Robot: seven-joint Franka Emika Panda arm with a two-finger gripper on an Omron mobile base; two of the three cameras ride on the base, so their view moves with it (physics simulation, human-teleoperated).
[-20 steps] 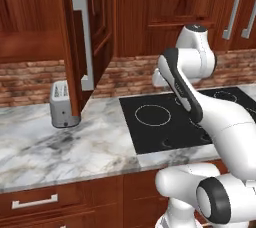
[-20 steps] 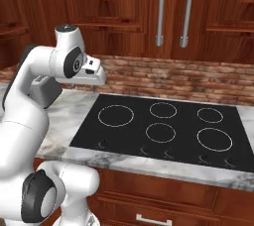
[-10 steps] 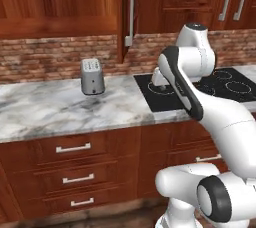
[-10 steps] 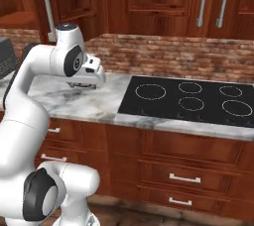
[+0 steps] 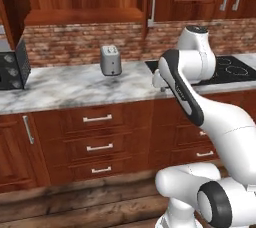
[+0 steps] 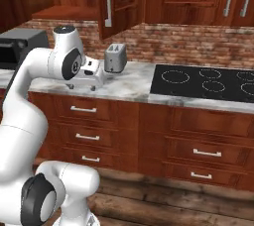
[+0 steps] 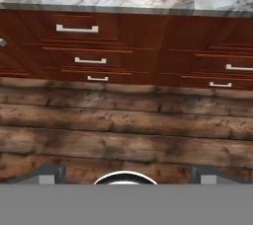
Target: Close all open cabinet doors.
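Backed away from the tabletop [image 5: 75, 89] since earlier, with drawers [image 7: 79, 46] and plank floor [image 7: 123, 130] now showing. Open door [image 6: 116, 2] above the toaster [image 5: 110, 60], beside the hob [image 6: 208, 81]. Pincer [image 7: 126, 172] spread apart, clamped on nothing.

Reddish-brown wooden cabinet doors [image 6: 121, 2] carry silver-grey bar handles [image 6: 105, 1] above a red-brown brick backsplash [image 5: 75, 44]; a white and grey veined marble bench [image 5: 75, 88] holds a silver-grey toaster [image 5: 110, 60], a black cooktop [image 6: 203, 81] with thin white rings and a black microwave [image 6: 17, 46], over reddish-brown drawer fronts [image 7: 94, 46] with pale handles and a dark, streaked wooden plank floor [image 7: 123, 130]
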